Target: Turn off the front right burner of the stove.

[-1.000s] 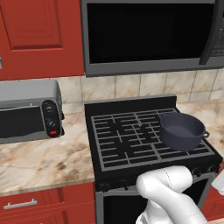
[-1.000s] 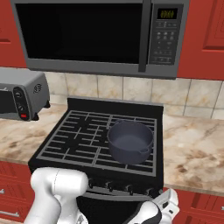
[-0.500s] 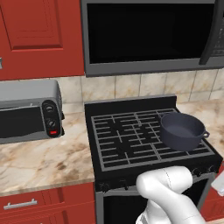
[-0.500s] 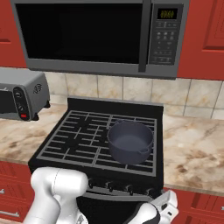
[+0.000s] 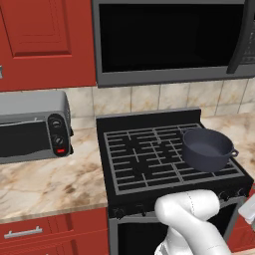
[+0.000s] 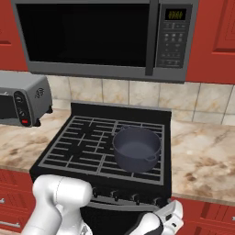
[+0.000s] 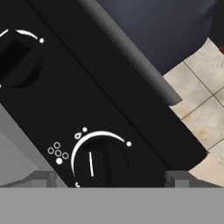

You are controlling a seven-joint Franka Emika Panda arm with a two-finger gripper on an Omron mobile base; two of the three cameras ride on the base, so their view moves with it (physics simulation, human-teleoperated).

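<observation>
Claw (image 7: 109, 177) first: we are holding its two grey fingertips (image 7: 41, 178) spread wide on either side of a small round black knob (image 7: 101, 164) with a white pointer line, and nothing is gripped between them. In the right base view we are seeing the white hand (image 6: 167, 219) hanging low in front of the wide black stove (image 6: 69, 172) with grey grid grates, near the right end of its knob row.

We are looking at the front right burner (image 6: 137, 170), the near right grate section, where a dark round metal pot (image 6: 137, 149) is sitting; we are seeing no flame there.

We are judging this to be the approach-and-align step, with the knob not yet gripped. The five-dot diagram beside the knob (image 7: 57, 151) probably marks which burner it serves, though we are finding it too small to read with confidence. A second black knob (image 7: 15, 61) is sitting further along the panel.

For the next move, we are expecting to ease forward until the fingertips are flanking the knob body, close on it squarely, then rotate the pointer toward the off mark.
</observation>
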